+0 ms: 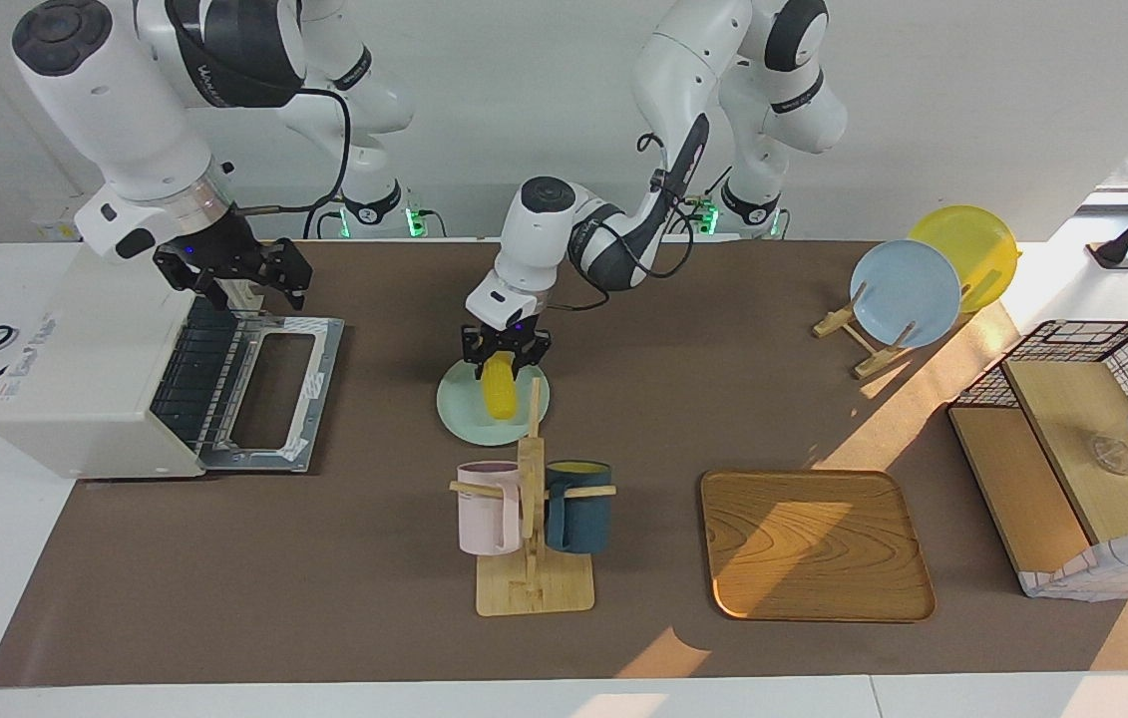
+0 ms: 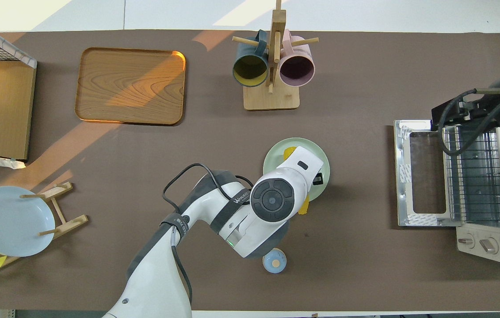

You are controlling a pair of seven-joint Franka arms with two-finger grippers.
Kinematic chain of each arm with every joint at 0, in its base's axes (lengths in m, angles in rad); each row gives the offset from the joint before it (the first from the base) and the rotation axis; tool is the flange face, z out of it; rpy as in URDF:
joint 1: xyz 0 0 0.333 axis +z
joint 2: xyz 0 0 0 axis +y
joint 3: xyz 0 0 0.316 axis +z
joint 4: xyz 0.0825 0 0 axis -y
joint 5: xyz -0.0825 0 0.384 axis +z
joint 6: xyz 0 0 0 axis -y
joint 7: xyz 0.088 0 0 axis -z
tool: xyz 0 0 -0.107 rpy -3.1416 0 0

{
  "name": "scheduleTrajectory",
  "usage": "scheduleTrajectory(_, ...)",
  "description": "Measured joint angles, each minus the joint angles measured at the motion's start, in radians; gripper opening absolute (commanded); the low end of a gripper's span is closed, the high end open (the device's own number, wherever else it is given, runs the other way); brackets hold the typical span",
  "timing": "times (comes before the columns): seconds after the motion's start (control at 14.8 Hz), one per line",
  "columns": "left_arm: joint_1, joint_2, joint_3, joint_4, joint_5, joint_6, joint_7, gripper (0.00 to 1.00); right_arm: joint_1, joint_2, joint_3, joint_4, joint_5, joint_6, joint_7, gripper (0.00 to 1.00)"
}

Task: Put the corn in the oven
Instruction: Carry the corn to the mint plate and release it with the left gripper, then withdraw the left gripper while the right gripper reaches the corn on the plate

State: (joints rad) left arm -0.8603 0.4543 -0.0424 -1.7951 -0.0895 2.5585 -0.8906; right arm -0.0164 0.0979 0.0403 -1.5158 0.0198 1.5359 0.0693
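Note:
The yellow corn (image 1: 499, 391) lies lengthwise over a pale green plate (image 1: 469, 419) in the middle of the table; both ends show in the overhead view (image 2: 289, 153). My left gripper (image 1: 504, 361) is down on the corn's end nearer the robots and opening to let it go. The off-white oven (image 1: 75, 369) stands at the right arm's end with its door (image 1: 274, 391) dropped open and the wire rack (image 2: 475, 176) showing. My right gripper (image 1: 236, 279) hangs over the top front edge of the oven opening.
A wooden mug rack (image 1: 532, 558) with a pink and a dark blue mug stands just farther from the robots than the plate. A wooden tray (image 1: 813, 543), a plate stand (image 1: 908, 294) and a wire basket (image 1: 1092, 449) lie toward the left arm's end. A small blue round thing (image 2: 274, 260) sits near the robots.

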Motion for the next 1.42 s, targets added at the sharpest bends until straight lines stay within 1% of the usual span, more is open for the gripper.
scheduleTrajectory(0.14,0.001,0.0,0.01,0.0,0.0,-0.002,-0.001,1.0,-0.002,0.0,-0.001,0.0,0.0,0.0,0.0,1.0)
scheduleTrajectory(0.34,0.005,-0.006,0.039,0.008,0.0,-0.029,-0.001,1.0,-0.002,0.0,-0.001,0.0,0.0,0.0,0.0,1.0)
scheduleTrajectory(0.54,0.041,-0.044,0.046,0.018,0.0,-0.098,0.022,1.0,-0.002,0.0,-0.001,0.0,0.0,-0.009,0.0,1.0)
scheduleTrajectory(0.68,0.092,-0.091,0.048,0.022,0.0,-0.173,0.095,1.0,-0.003,0.0,-0.002,0.0,0.0,-0.026,0.0,1.0)
scheduleTrajectory(0.88,0.206,-0.162,0.051,0.03,0.0,-0.288,0.239,1.0,-0.003,-0.001,-0.005,0.0,0.0,-0.031,0.0,1.0)
scheduleTrajectory(1.08,0.323,-0.206,0.054,0.053,0.0,-0.404,0.386,1.0,0.001,-0.001,-0.002,0.0,0.001,-0.02,0.0,1.0)
scheduleTrajectory(1.22,0.391,-0.216,0.059,0.075,0.008,-0.459,0.48,1.0,0.05,0.002,0.006,-0.015,0.004,0.036,0.017,1.0)
scheduleTrajectory(1.42,0.491,-0.218,0.062,0.11,0.033,-0.516,0.614,1.0,0.229,0.035,0.015,-0.043,0.003,0.131,0.21,1.0)
